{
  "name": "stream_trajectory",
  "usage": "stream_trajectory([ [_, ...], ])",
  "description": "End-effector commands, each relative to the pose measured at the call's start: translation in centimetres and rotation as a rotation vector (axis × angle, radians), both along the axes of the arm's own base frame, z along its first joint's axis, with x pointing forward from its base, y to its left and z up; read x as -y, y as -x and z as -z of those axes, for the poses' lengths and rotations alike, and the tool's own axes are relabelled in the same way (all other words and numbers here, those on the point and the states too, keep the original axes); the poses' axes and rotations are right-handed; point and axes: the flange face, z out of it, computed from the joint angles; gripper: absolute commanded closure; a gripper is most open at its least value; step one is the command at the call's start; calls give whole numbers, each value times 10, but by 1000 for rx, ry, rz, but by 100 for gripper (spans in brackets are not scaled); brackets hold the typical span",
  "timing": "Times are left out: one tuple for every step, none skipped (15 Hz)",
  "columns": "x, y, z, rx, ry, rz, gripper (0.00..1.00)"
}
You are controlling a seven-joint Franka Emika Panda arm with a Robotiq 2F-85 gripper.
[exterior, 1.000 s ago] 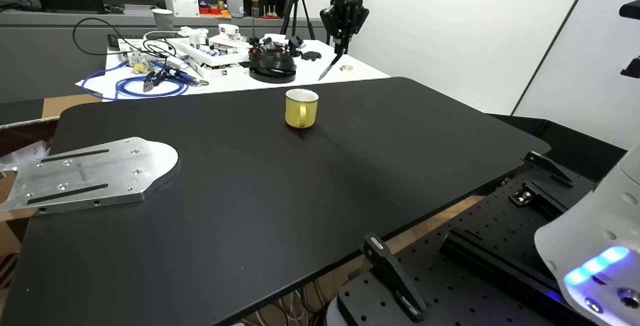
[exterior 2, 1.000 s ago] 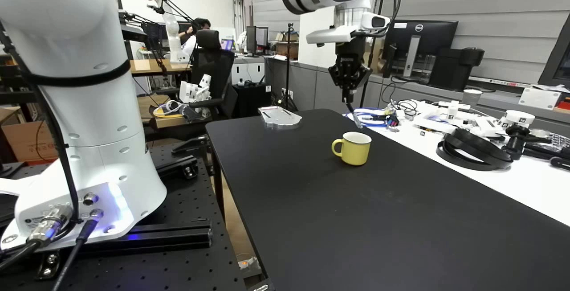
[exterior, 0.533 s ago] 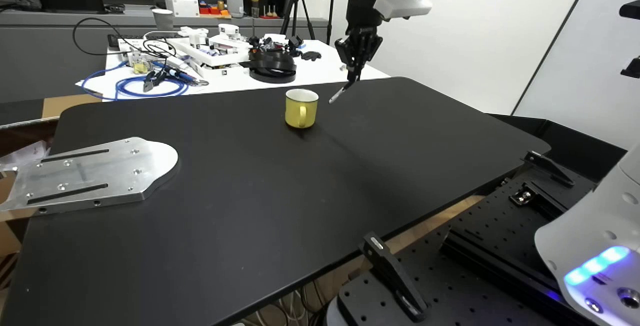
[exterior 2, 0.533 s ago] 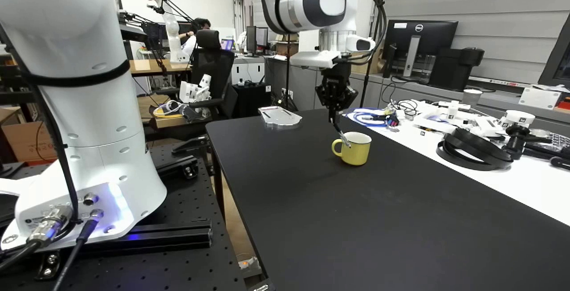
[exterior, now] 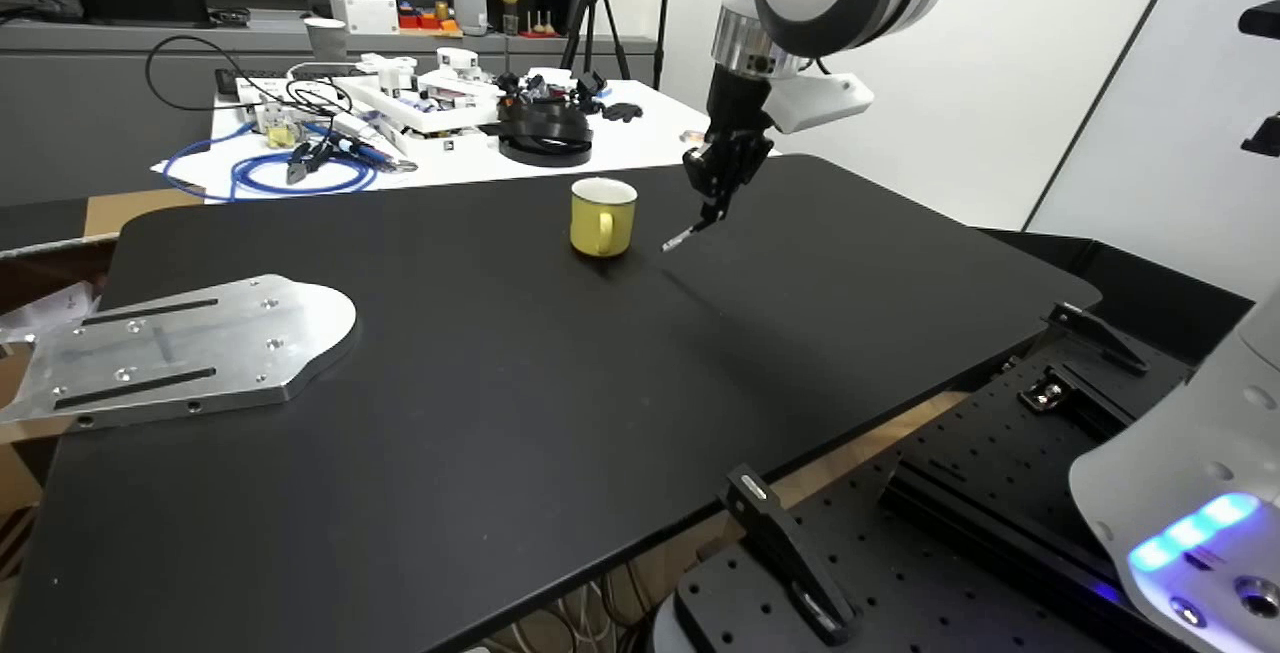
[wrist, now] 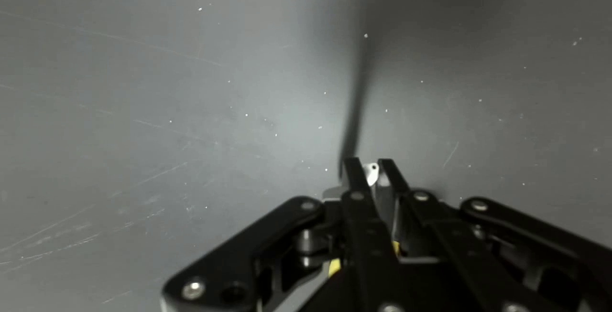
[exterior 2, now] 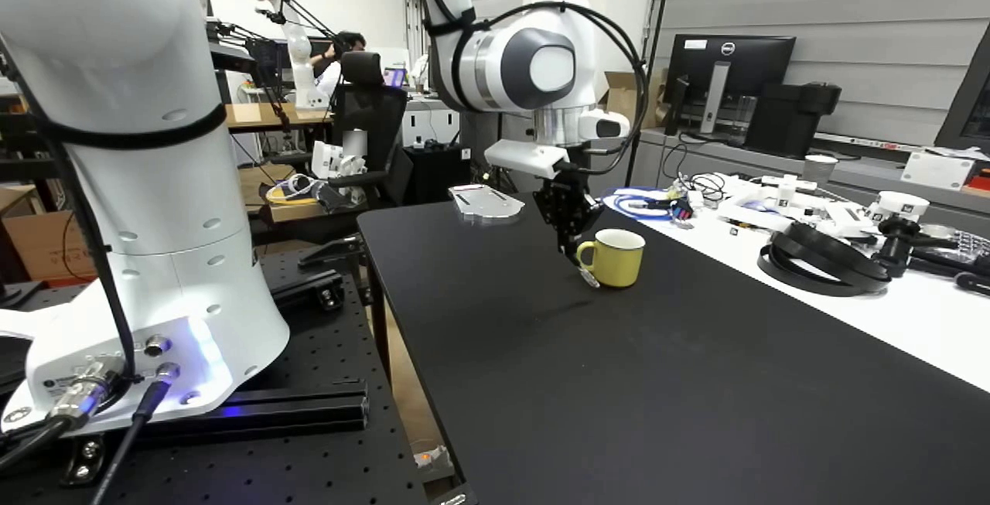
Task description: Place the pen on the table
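In an exterior view, clamped in the gripper [exterior: 713, 217], with the fingers brought together on it: the pen [exterior: 678, 239], slim, inclined, pale end directed downward. Below, on the matte black table [exterior: 480, 453]: a thin shadow [exterior: 692, 293], separate from the pen tip, indicating clearance between pen and table. Just beside the pen, apart from it, upright on the table: a yellow cup [exterior: 602, 220]. Well apart from both, flat on the table and projecting past one edge: a metal plate [exterior: 200, 343] with two long slots. Beyond the far edge: a white table [exterior: 630, 140] bearing white parts [exterior: 440, 116] and black bands [exterior: 545, 133]. In an exterior view, alongside the table: the white base [exterior 2: 182, 219] of the arm [exterior 2: 534, 64], with wrist above the table and gripper directed down. Projecting at a slant from the fingertips: the pen [exterior 2: 589, 278], close to the cup handle in the line of sight. In the background: a black chair [exterior 2: 370, 114] and a monitor [exterior 2: 754, 72]. In the wrist view, entering from the bottom: the gripper, fingers [wrist: 353, 173] parallel and close, with the pale end of the pen [wrist: 371, 172] between them. Past the fingertips, across the scratched, speckled table: a dark elongated shadow. Between the linkages: small patches of yellow [wrist: 334, 267], too little exposed for certain identification.
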Motion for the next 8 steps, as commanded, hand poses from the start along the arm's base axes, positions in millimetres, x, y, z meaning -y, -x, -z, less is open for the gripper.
stream_trajectory([
  [4, 12, 10, 50, 17, 21, 97],
  [5, 14, 13, 65, 23, 23, 97],
  [7, 16, 17, 70, 29, 25, 97],
  [8, 17, 21, 75, 34, 30, 97],
  [10, 19, 27, 74, 38, 35, 97],
  [10, 22, 32, 70, 40, 42, 97],
  [10, 24, 37, 63, 40, 47, 97],
  [10, 27, 43, 55, 40, 48, 97],
])
